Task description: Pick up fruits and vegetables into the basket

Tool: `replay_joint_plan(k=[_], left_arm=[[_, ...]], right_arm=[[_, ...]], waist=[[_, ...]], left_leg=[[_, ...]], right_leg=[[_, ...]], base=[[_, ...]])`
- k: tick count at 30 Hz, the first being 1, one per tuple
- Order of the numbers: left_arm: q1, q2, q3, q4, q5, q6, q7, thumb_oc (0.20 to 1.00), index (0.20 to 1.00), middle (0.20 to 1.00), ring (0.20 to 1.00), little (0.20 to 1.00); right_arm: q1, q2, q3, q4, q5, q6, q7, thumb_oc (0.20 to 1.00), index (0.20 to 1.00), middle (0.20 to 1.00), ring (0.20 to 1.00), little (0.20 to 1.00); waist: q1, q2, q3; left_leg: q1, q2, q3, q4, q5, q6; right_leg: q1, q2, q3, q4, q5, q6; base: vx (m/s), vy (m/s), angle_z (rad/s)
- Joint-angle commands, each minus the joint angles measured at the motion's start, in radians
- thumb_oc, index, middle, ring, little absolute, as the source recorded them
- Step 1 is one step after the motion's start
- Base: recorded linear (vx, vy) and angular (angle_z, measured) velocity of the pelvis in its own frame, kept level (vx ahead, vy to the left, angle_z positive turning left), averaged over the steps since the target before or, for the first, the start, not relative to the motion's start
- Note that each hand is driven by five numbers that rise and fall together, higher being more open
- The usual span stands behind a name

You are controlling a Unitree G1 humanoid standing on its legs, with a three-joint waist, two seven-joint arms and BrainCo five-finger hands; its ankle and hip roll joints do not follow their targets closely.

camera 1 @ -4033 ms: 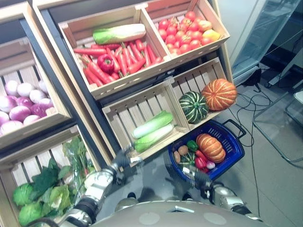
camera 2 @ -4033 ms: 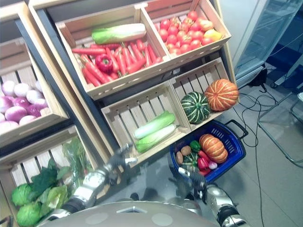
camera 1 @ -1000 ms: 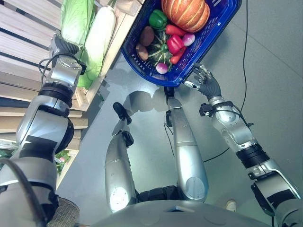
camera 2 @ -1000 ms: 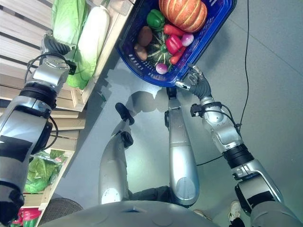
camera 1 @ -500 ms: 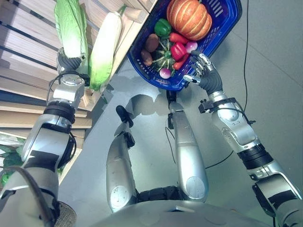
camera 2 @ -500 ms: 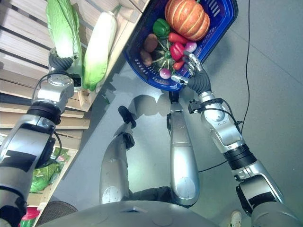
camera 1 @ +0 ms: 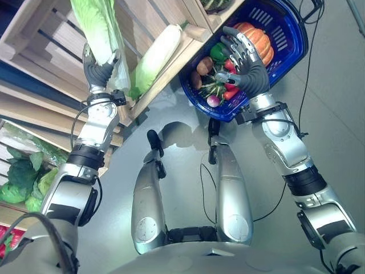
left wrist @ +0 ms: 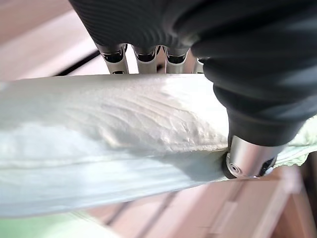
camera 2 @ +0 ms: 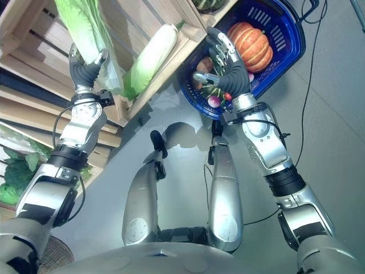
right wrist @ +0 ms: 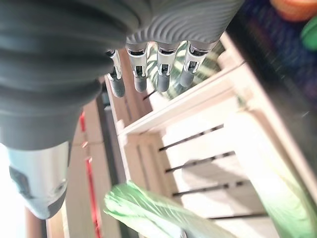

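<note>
My left hand (camera 1: 97, 71) is shut on a long green-and-white napa cabbage (camera 1: 100, 23) and holds it upright in front of the wooden crate (camera 1: 134, 25). In the left wrist view the fingers and thumb (left wrist: 247, 158) wrap the cabbage (left wrist: 99, 129). A second cabbage (camera 1: 157, 54) lies on the crate's front edge. The blue basket (camera 1: 292, 40) stands on the floor at the right and holds an orange pumpkin (camera 2: 251, 43), a green pepper (camera 1: 217, 52), red peppers and other small vegetables. My right hand (camera 1: 245, 60) hovers open over the basket's near side, its fingers (right wrist: 148, 74) straight.
Wooden crates on a dark-framed rack take up the left and top. Leafy greens (camera 1: 20, 177) lie in a lower crate at far left. A dark green squash (camera 1: 214, 4) sits in the crate above the basket. Grey floor lies to the right.
The camera has tilted down. My left hand has moved the gripped cabbage clear of the second one. My right hand has risen from the basket's near rim to over its contents.
</note>
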Motion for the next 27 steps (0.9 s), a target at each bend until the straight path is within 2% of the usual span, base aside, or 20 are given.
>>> replay_joint_plan(k=[1, 5, 9, 15, 20, 27], left_arm=[[-0.024, 0.033, 0.055, -0.113, 0.133, -0.126, 0.005, 0.200, 0.200, 0.200, 0.200, 0.200], [-0.032, 0.028, 0.043, -0.175, 0.180, -0.172, -0.024, 0.200, 0.200, 0.200, 0.200, 0.200], [-0.056, 0.038, 0.008, -0.228, 0.309, -0.210, -0.031, 0.200, 0.200, 0.200, 0.200, 0.200], [-0.082, 0.083, -0.042, -0.267, 0.473, -0.186, -0.009, 0.200, 0.200, 0.200, 0.200, 0.200], [-0.097, 0.112, -0.083, -0.282, 0.538, -0.179, -0.005, 0.200, 0.200, 0.200, 0.200, 0.200], [-0.085, 0.123, -0.117, -0.307, 0.666, -0.188, 0.064, 0.200, 0.200, 0.200, 0.200, 0.200]], right_arm=[[-0.041, 0.069, -0.012, -0.116, 0.050, -0.024, 0.030, 1.000, 1.000, 1.000, 1.000, 1.000], [-0.091, 0.109, 0.002, -0.133, 0.081, -0.009, 0.020, 1.000, 1.000, 1.000, 1.000, 1.000], [-0.144, 0.157, 0.014, -0.143, 0.163, 0.016, -0.001, 1.000, 1.000, 1.000, 1.000, 1.000], [-0.180, 0.175, 0.018, -0.160, 0.207, 0.008, -0.055, 1.000, 1.000, 1.000, 1.000, 1.000], [-0.191, 0.184, 0.021, -0.164, 0.235, -0.006, -0.103, 1.000, 1.000, 1.000, 1.000, 1.000], [-0.174, 0.190, 0.013, -0.130, 0.305, -0.041, -0.181, 1.000, 1.000, 1.000, 1.000, 1.000]], waist=[[0.006, -0.028, -0.031], [0.029, -0.033, -0.031], [0.048, -0.039, -0.031], [0.060, -0.046, -0.031], [0.064, -0.049, -0.031], [0.062, -0.054, -0.031]], left_leg=[[-0.033, -0.036, 0.009, 0.076, -0.043, 0.040], [-0.015, -0.041, -0.001, 0.078, -0.049, 0.043], [0.004, -0.044, -0.007, 0.083, -0.057, 0.048], [0.027, -0.045, -0.009, 0.083, -0.062, 0.050], [0.048, -0.046, -0.011, 0.086, -0.068, 0.051], [0.059, -0.046, -0.007, 0.083, -0.065, 0.052]], right_leg=[[0.093, -0.013, -0.047, -0.020, -0.049, 0.047], [0.122, -0.018, -0.060, -0.027, -0.047, 0.049], [0.143, -0.022, -0.069, -0.024, -0.046, 0.053], [0.173, -0.025, -0.074, -0.035, -0.039, 0.059], [0.194, -0.032, -0.077, -0.043, -0.034, 0.065], [0.204, -0.036, -0.075, -0.059, -0.018, 0.068]], base=[[0.00, -0.073, 0.05], [0.00, -0.064, 0.11], [0.00, -0.050, 0.09], [0.01, -0.019, 0.09], [0.01, -0.006, 0.06], [0.00, 0.000, 0.01]])
